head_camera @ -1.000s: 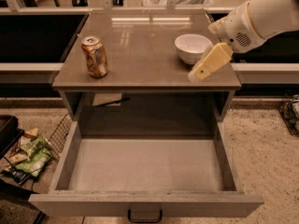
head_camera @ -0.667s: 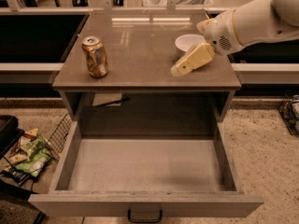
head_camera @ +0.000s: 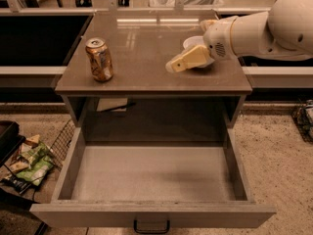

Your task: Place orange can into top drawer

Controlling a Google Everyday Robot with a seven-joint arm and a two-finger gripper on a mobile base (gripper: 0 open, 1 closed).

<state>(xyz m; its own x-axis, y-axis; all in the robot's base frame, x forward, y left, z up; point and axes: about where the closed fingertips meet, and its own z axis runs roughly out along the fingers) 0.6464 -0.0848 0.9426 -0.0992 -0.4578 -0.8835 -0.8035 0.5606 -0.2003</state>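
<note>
We saw the orange can point(head_camera: 99, 59) standing upright on the left part of the counter point(head_camera: 146, 43), close to the front edge and a little in from the left edge. The claw point(head_camera: 174, 66) hung over the right half of the counter, right of centre in the frame. It pointed left toward the orange can but was well apart from it, with a stretch of open counter between them. The claw was fully open. The arm point(head_camera: 264, 28) reached in from the upper right. A white bowl point(head_camera: 191, 42) sat just behind the claw, partly hidden by it. In the lower half of the frame the drawer point(head_camera: 68, 165) stood pulled well out from under the counter's front edge. Its walls were low, its pale floor lay open from above, and its handle point(head_camera: 151, 226) sat centred on the front panel. At the lower left a wire basket point(head_camera: 63, 138) with snack packets point(head_camera: 34, 158) stood beside the drawer's left wall.
</note>
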